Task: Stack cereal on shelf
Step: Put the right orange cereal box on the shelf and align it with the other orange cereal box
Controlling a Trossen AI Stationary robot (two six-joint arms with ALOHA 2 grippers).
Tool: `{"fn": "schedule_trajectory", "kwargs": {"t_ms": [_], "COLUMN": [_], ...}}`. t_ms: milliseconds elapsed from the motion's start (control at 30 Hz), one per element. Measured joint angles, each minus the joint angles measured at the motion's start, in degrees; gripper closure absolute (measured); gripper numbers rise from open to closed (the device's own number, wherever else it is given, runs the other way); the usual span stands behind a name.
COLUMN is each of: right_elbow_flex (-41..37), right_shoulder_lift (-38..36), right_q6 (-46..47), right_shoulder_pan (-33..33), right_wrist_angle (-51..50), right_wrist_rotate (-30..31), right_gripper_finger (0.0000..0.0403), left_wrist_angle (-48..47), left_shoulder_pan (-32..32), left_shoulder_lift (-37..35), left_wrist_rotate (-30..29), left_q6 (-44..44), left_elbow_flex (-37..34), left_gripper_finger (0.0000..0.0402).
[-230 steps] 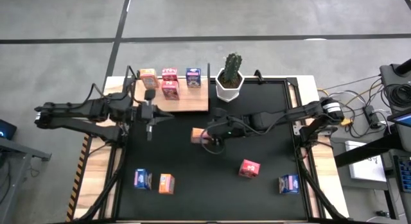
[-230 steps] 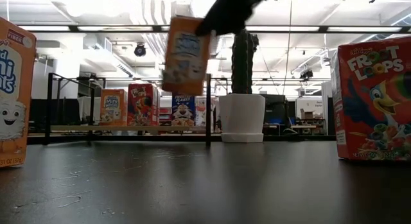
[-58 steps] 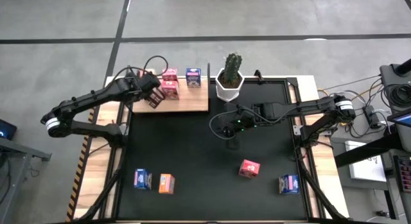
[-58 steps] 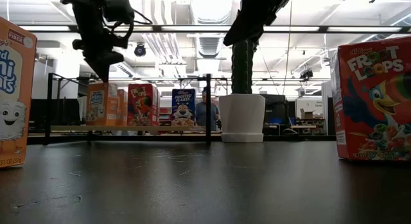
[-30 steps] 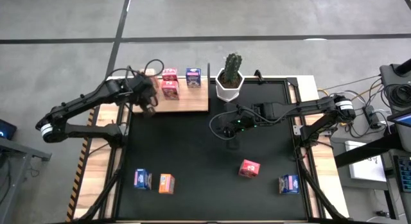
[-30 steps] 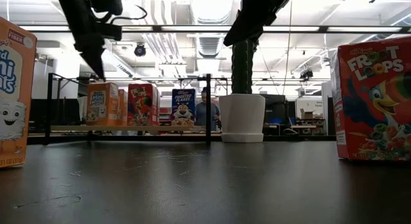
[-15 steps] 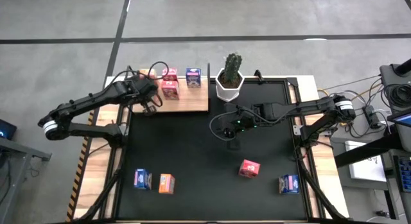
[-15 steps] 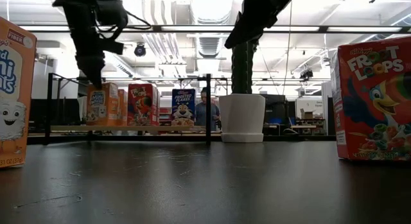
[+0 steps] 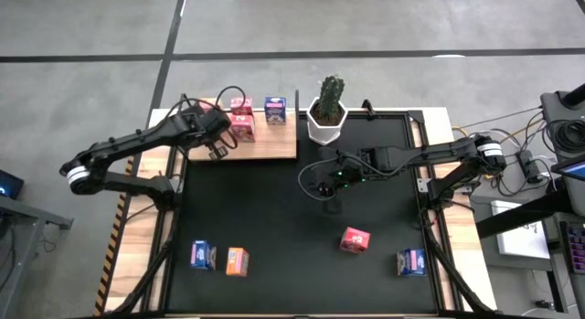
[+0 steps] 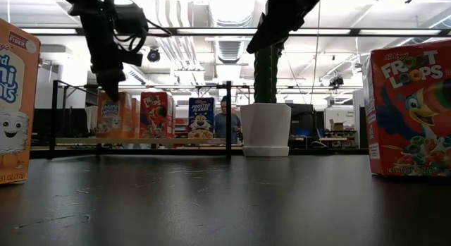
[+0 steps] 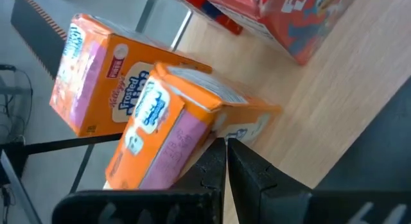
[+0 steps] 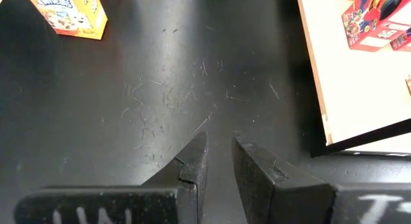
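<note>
Nudging with my left gripper [image 9: 217, 151], jaws fully shut and holding nothing, tips pressing against the small orange cardboard cereal box [image 11: 186, 131] at the left end of the light-wood shelf board with thin black posts [image 9: 274, 143]. That box is leaning, one lower edge on the wood, beside a second orange box [image 11: 96, 83] behind it; I cannot tell if they are touching. Doing this well means, I judge, pushing low and slowly so it is rocking upright and not toppling into its neighbour or off the board edge.

Moving right: pink-red boxes [image 9: 241, 118] and a blue box [image 9: 275, 110] are standing on the shelf, then the white pot with a cactus [image 9: 326, 118] just beside it. My right gripper [image 9: 322, 187] is hovering over the black mat [image 9: 274, 228] mid-table, jaws a narrow slit apart, empty. Four boxes are waiting on the mat: blue [image 9: 202, 255], orange [image 9: 237, 261], pink-red [image 9: 355, 239], blue [image 9: 411, 261].

Left wrist view is showing the tilt and contact; the high view is hiding that box under my arm. The low view is showing the orange box [image 10: 113, 115] under my fingers.
</note>
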Motion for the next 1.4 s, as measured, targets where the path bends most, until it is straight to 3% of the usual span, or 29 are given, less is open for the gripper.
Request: {"fn": "schedule_trajectory", "kwargs": {"t_ms": [300,500,633,833,1400], "right_elbow_flex": [-0.1,-0.3,-0.4,-0.9,-3.1], "right_shoulder_lift": [0.0,0.0,0.0,0.0,0.0], "right_q6": [0.0,0.0,0.0,-0.1,-0.5], "right_shoulder_pan": [0.0,0.0,0.0,0.0,0.0], "right_wrist_angle": [0.0,0.0,0.0,-0.2,-0.2], "right_wrist_rotate": [0.0,0.0,0.0,0.0,0.0], "right_gripper_finger": [0.0342,0.0342,0.0342,0.0342,0.0342], "left_wrist_angle": [-0.1,-6.8,-11.6,-11.1,-7.7], "left_shoulder_pan": [0.0,-0.2,-0.1,0.4,6.0], "left_shoulder_lift": [-0.1,-2.5,-3.8,-4.0,-0.1], "left_wrist_rotate": [0.1,1.0,2.6,3.7,3.6], "left_q6": [-0.5,-0.2,5.3,13.1,15.0], "left_elbow_flex": [0.0,3.0,4.2,4.2,4.1], "left_gripper_finger": [0.0402,0.0402,0.0402,0.0402,0.0402]}}
